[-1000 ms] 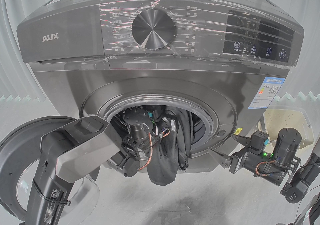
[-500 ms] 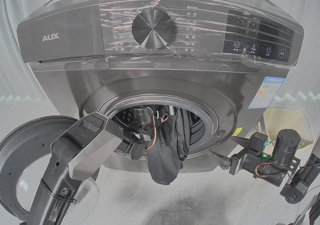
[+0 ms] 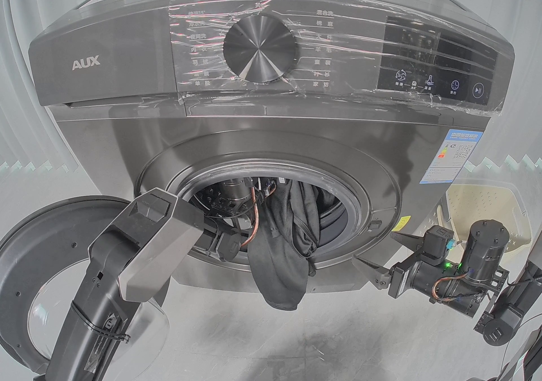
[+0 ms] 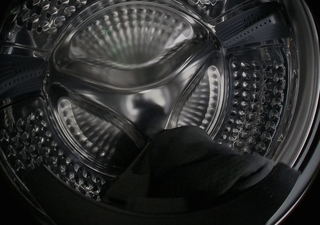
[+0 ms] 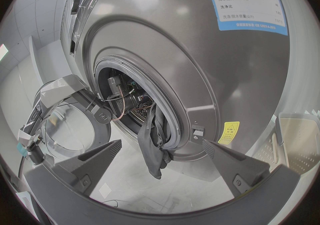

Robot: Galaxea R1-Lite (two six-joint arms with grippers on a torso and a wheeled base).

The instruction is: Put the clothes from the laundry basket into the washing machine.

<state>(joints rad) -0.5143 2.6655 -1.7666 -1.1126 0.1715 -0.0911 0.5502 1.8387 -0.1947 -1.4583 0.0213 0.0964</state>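
In the head view the washing machine (image 3: 361,139) stands with its door (image 3: 34,263) swung open on the left. The left arm (image 3: 152,235) goes through the opening into the drum. A dark garment (image 3: 282,263) is draped over the lower rim of the opening just beside that arm: its upper part is inside, and a long fold dangles outside towards the floor. The right end effector (image 3: 375,248) hangs low beside the machine's right front, jaws apart and holding nothing. The cream laundry basket (image 3: 485,201) stands behind it.

The left wrist view looks into the steel drum (image 4: 133,45). Dark cloth (image 4: 193,162) lies heaped at the near lower edge, and the back of the drum is bare. Whether the left end effector is clamped on the cloth or apart from it, I cannot tell.

In the right wrist view the garment (image 5: 150,149) straddles the door seal, and its tail hangs free below the rim.

The step in hand seems to be loading this garment, and it is only half done. The next move probably calls for carrying the cloth deeper in, or pushing the hanging fold over the rim, so that nothing lies across the seal.
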